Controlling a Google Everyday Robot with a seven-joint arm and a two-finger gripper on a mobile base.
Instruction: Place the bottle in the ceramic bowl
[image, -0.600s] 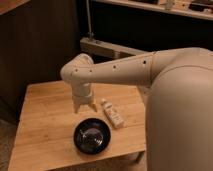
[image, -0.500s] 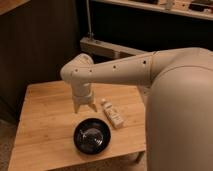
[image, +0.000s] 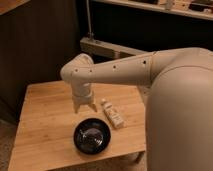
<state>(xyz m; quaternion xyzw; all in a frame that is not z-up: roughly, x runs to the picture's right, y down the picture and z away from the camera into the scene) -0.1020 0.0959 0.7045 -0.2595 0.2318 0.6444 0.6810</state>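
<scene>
The small white bottle (image: 112, 113) lies on its side on the wooden table (image: 45, 120), just right of the gripper. The glossy black ceramic bowl (image: 92, 135) sits near the table's front edge, holding nothing, just below the gripper. My gripper (image: 84, 107) hangs from the white arm, pointing down over the table behind the bowl. Its fingers are spread and hold nothing. It is left of the bottle and apart from it.
My large white arm and body (image: 175, 105) fill the right side and hide the table's right part. A dark wall and a grey shelf rail (image: 107, 47) stand behind the table. The table's front edge runs just below the bowl.
</scene>
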